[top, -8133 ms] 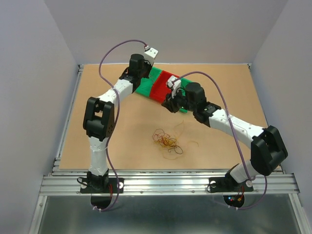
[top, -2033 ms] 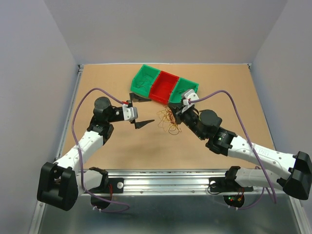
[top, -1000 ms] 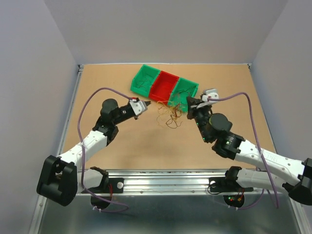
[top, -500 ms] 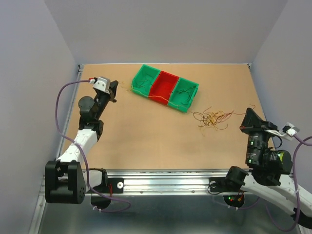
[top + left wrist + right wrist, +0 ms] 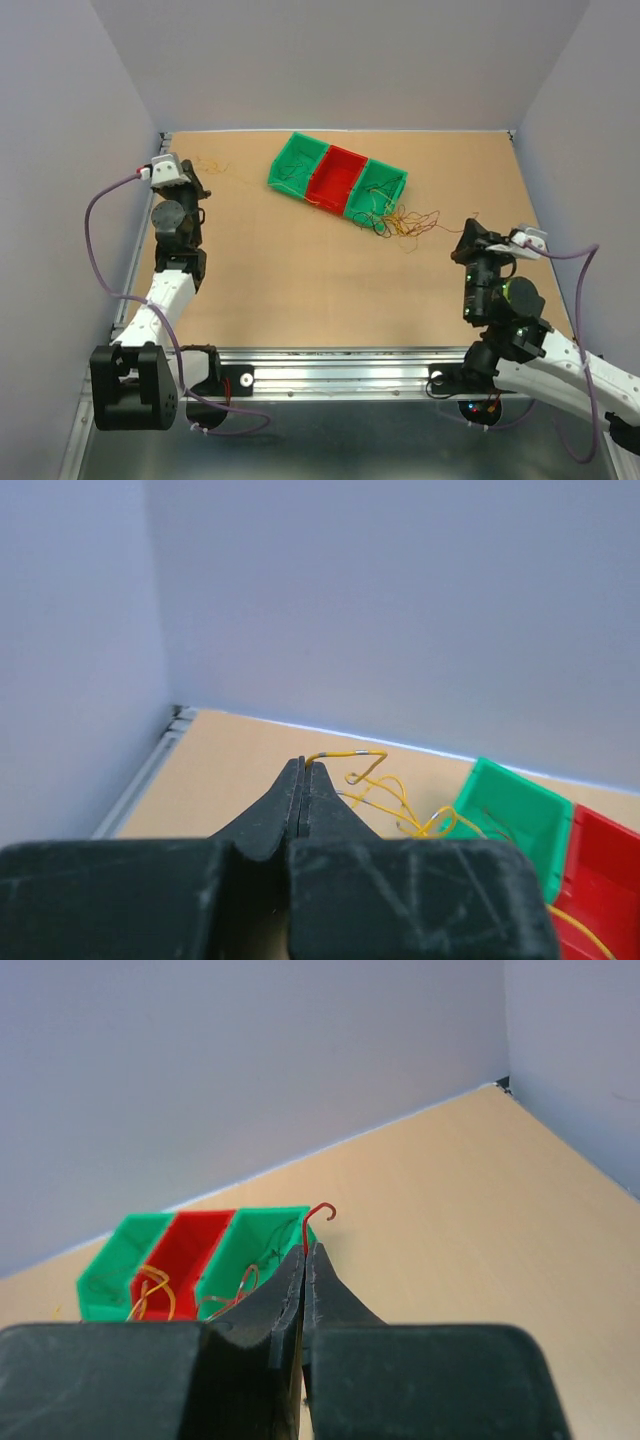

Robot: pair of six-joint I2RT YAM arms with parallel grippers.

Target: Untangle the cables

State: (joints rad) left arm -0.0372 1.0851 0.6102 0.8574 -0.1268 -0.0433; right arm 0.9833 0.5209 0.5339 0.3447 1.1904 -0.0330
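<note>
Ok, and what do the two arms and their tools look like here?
The left arm and right arm match: white links, bulky black joint housings, a loose purple cable along each. The left tool and right tool are matte black, two scuffed fingers tapering to a point. Small green lights glow on the right arm.
</note>
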